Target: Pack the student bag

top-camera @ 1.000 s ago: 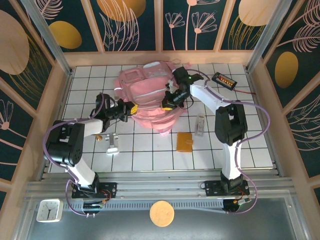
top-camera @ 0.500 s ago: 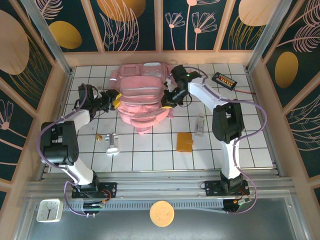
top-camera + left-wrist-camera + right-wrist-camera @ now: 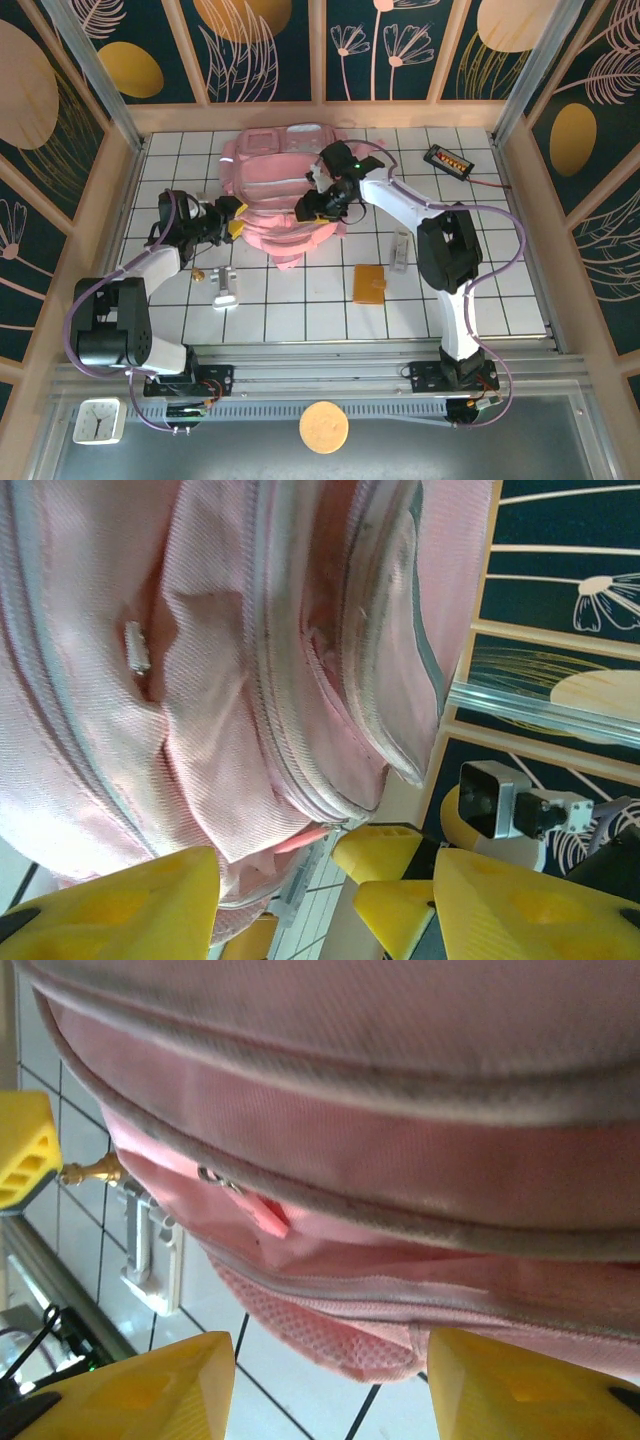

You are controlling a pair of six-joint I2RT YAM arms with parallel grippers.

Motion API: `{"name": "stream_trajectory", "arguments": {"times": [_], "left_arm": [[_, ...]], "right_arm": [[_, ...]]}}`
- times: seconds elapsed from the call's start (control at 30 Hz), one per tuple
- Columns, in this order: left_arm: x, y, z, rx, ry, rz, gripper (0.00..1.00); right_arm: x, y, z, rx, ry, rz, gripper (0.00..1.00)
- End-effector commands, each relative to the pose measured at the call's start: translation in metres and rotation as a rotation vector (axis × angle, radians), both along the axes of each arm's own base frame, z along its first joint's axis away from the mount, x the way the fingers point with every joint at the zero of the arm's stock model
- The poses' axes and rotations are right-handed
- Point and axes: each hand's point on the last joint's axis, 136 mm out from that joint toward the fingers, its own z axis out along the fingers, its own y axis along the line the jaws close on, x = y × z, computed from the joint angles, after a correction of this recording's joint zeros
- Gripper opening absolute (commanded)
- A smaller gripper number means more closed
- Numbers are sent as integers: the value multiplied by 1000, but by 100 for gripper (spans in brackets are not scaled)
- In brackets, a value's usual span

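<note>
Student bag [image 3: 285, 190]: lies flat at the far middle of the tiled table [image 3: 500, 270], front pockets up, bottom toward the back wall. My reading is that it sits there so both arms can reach it from either side.
Bag state: the zip edges in the left wrist view look parted, with a compartment open between them, and nothing loose shows inside. Whether the main compartment is open I cannot tell, since the folds hide its mouth.
Right gripper [image 3: 305, 208]: over the near-right part of the bag, low against the fabric. Its wrist view shows the yellow fingers parted, with mesh edge and bare tile in the gap and nothing pinched.
Left gripper [image 3: 232, 215]: at the bag's left edge, pointing in at it. Its fingers stand apart, with bag cloth bulging just above them but not clamped.
Placement of grippers: one on each flank suits steadying or spreading the bag before a zip is worked. That is a judgement.
Orange wallet [image 3: 368, 283]: flat on the tiles near the bag, between it and the right arm's base, probably waiting to go in.
White block [image 3: 224, 288]: on the near-left tiles, apart from the bag.
Slim pale stick [image 3: 401, 250]: just beyond the wallet, beside the right arm.
Black device [image 3: 446, 160]: far right, well apart, on a red lead.
Brass piece [image 3: 199, 273]: just beside the white block.
</note>
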Motion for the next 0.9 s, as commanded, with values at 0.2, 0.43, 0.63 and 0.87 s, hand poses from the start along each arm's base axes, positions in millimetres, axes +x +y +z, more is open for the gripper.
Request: {"name": "stream_trajectory", "arguments": {"times": [0.2, 0.43, 0.63, 0.87], "left_arm": [[5, -1, 9, -37, -11, 35, 59], [-8, -4, 12, -76, -16, 46, 60], [-18, -7, 12, -94, -15, 42, 60], [-25, -7, 10, -125, -15, 55, 61]], "right_arm": [[-1, 27, 3, -154, -205, -107, 51], [-7, 51, -9, -215, -252, -172, 51], [16, 42, -12, -308, -296, -296, 50], [26, 46, -24, -355, -295, -299, 46]]}}
